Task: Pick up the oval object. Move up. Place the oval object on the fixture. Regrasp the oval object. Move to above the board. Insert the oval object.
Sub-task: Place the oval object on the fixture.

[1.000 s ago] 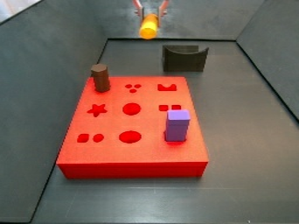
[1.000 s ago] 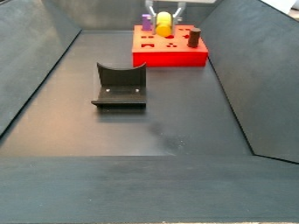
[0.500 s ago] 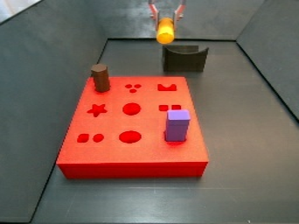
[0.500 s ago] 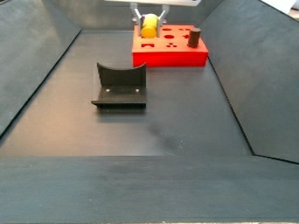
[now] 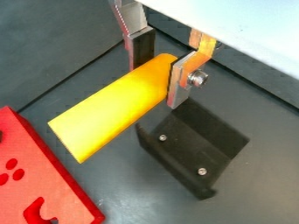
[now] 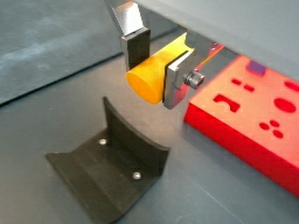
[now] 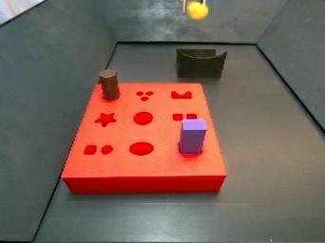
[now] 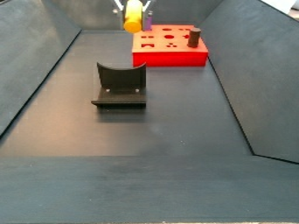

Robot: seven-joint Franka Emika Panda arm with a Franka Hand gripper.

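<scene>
Yellow-orange and smooth, the oval object (image 5: 114, 109) is the peg you see clamped between the two silver fingers (image 5: 184, 80) of the gripper (image 5: 160, 59); the jaws are closed on one end of it, and the rest of its length juts out free to one side. In both side views the peg (image 7: 197, 9) hangs high in the air at the top edge of the picture, clear of the floor, so that you see little of the gripper itself there. The fixture (image 6: 112, 164), a dark bracket with a curved seat and screw heads, stands on the dark floor below the held peg (image 6: 156, 71), apart from it. The red board (image 7: 143, 133) lies on the floor near the fixture (image 7: 200, 63); you will find a short brown cylinder (image 7: 109, 84) at one far corner of the board and a purple block (image 7: 192, 136) near the opposite near corner.
</scene>
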